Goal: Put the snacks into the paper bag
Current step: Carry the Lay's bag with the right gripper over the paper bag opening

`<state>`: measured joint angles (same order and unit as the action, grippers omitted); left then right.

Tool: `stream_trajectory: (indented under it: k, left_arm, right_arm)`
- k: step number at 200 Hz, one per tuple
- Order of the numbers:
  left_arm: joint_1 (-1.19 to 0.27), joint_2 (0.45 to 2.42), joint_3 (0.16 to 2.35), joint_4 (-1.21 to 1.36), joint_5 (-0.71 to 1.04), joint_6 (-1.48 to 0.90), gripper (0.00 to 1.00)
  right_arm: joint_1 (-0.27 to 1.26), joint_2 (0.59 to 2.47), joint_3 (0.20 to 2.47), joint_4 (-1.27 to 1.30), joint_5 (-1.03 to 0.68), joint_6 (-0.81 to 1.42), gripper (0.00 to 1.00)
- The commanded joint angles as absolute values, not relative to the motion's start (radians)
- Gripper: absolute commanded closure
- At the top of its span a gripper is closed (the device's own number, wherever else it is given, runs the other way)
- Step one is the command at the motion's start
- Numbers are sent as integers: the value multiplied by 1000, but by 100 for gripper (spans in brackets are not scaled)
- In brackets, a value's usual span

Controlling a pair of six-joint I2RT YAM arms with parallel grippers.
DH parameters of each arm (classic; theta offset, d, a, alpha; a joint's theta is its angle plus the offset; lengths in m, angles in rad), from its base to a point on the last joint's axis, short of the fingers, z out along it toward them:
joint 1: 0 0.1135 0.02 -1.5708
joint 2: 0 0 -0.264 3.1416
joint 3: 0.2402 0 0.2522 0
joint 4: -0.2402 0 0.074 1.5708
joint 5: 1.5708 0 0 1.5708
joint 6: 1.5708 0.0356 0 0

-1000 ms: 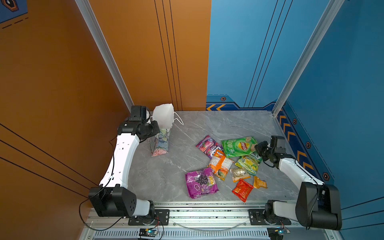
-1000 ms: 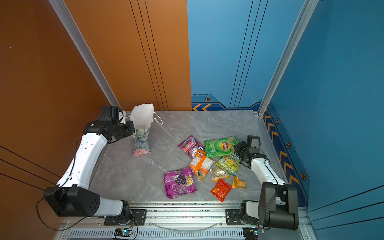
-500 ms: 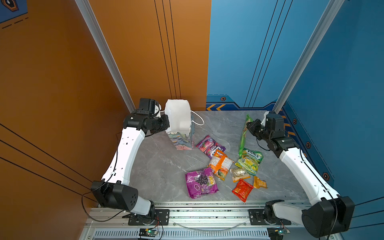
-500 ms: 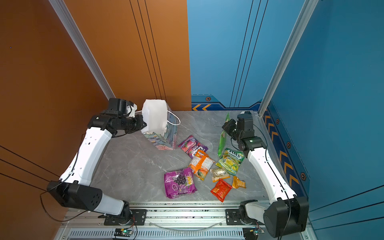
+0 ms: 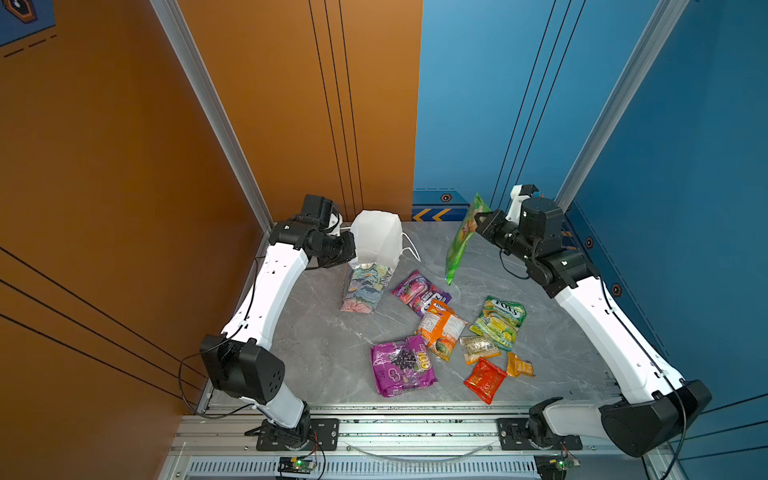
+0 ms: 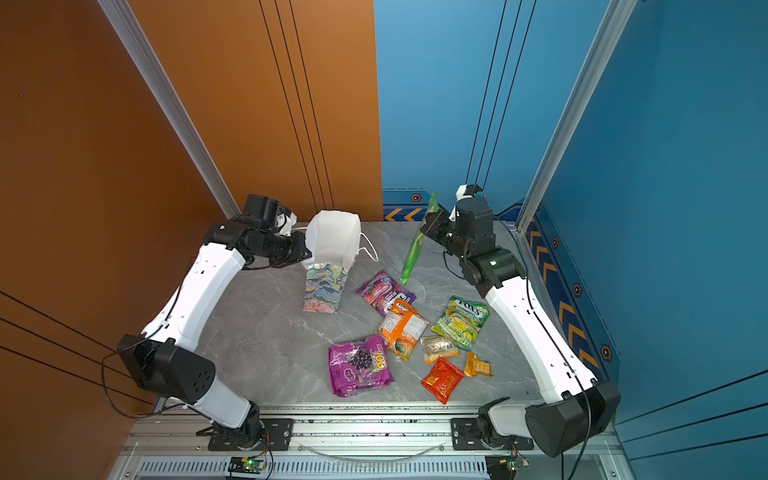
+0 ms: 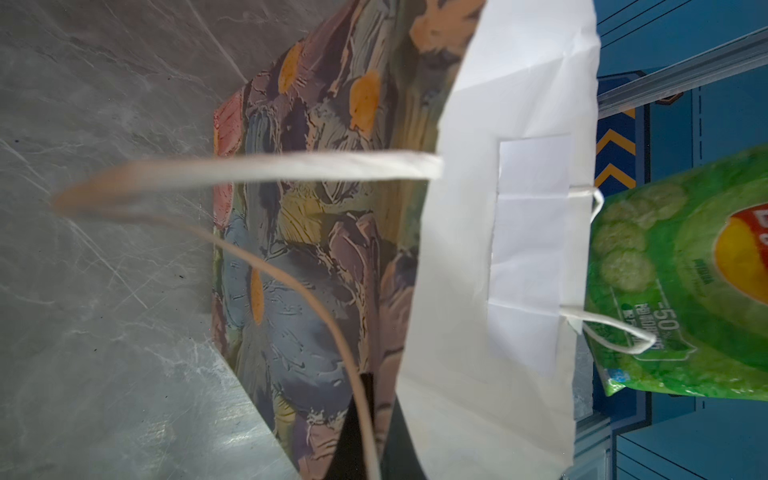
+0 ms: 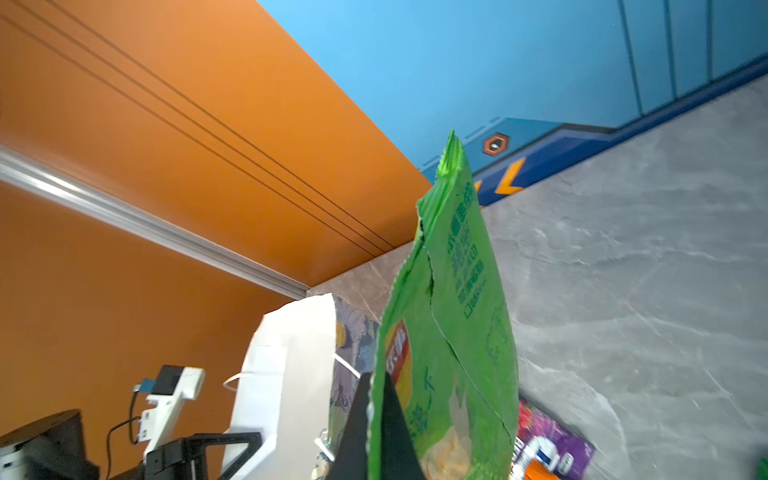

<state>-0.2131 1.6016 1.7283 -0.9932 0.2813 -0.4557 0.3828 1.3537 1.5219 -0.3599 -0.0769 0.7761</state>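
The paper bag (image 5: pixel 376 243) stands at the back left, its white mouth open upward and its floral side (image 6: pixel 324 289) facing the front. My left gripper (image 5: pixel 351 253) is shut on the bag's rim; in the left wrist view the fingertips (image 7: pixel 388 432) pinch the rim (image 7: pixel 519 208) beside a cord handle. My right gripper (image 5: pixel 482 218) is shut on the top edge of the green Lay's packet (image 5: pixel 459 245), which hangs in the air to the right of the bag (image 8: pixel 291 361). The right wrist view shows that packet (image 8: pixel 453 332) between the shut fingers.
Loose snacks lie on the grey table (image 5: pixel 324 345): purple grape pack (image 5: pixel 401 365), purple Fox's (image 5: pixel 419 291), orange pack (image 5: pixel 442 328), yellow-green Fox's (image 5: pixel 500 320), small tan packet (image 5: pixel 478 347), red packet (image 5: pixel 484 380), small orange packet (image 5: pixel 519 365). Walls stand close behind and on both sides.
The right gripper has lifted the green packet off the table and carried it left toward the bag. The left gripper has dragged the bag rightward from the left wall, its mouth opened.
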Motion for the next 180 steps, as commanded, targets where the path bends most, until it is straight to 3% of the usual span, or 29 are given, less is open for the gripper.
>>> stream_trajectory:
  k: [1, 100, 180]
  left_arm:
    - [-226, 1607, 1737, -1028, 281, -415, 100]
    - [-224, 1598, 1735, -1034, 335, -392, 100]
    - [-251, 1581, 1734, -1034, 390, -364, 100]
  right_arm:
    - [444, 1395, 1666, -345, -42, 695, 100]
    - [649, 1707, 2284, -473, -15, 529, 100]
    - [728, 1871, 2459, -495, -66, 537, 100]
